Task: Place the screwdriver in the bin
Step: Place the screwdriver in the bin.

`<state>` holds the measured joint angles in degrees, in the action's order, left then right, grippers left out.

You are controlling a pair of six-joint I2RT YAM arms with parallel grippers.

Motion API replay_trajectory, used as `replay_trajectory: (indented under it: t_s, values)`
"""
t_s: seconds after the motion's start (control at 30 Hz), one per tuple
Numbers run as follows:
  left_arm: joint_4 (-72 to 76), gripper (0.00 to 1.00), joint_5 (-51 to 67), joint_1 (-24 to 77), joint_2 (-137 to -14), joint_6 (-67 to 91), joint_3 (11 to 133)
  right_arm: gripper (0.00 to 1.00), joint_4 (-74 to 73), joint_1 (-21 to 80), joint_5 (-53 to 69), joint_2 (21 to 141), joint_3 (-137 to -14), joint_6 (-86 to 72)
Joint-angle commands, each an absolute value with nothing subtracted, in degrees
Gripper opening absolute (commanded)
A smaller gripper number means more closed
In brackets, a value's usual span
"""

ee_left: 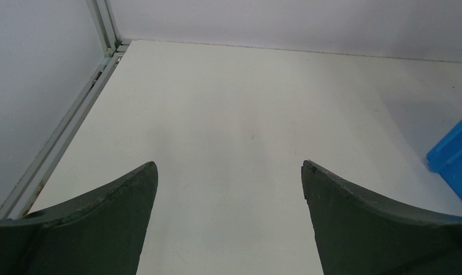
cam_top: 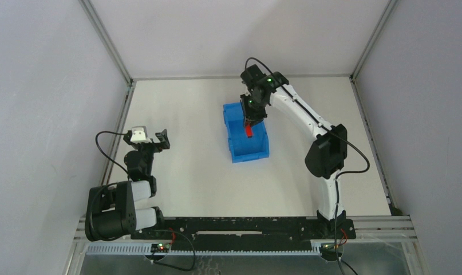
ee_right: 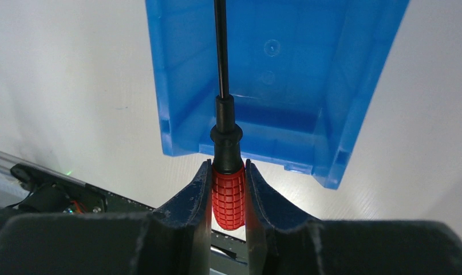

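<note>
A white table [cam_top: 188,183] fills the floor of a booth with pale walls, and metal frame rails [cam_top: 118,132] run along its left, far and right edges. The blue bin [cam_top: 240,150] sits on the far middle of the table, well apart from every rail, with bare surface on all 4 sides. From the top view, the right arm arches over the bin and the right gripper [cam_top: 250,117] hangs above its inside. Only the right wrist view shows its fingers clamped tight on the red handle of the screwdriver [ee_right: 227,197], the thin black shaft pointing out over the bin's floor. The left gripper [ee_left: 229,172] sits near the left rail, its 2 fingers spread wide and holding nothing.
</note>
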<state>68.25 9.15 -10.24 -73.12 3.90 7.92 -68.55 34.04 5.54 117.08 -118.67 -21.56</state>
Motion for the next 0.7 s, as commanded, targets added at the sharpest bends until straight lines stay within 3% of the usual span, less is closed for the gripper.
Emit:
replay_trajectory:
  t_s: [0.0,0.67]
  values:
    - [69.4,1.0,8.4,-10.1,-72.9,2.7,7.3,0.12,-66.8,35.2,1.9,119.2,-120.3,-24.3]
    - [69.5,1.0,8.5,-10.0,-72.9,2.7,7.2,0.12,-61.4,36.4,-2.4,130.4,-117.8,-24.2]
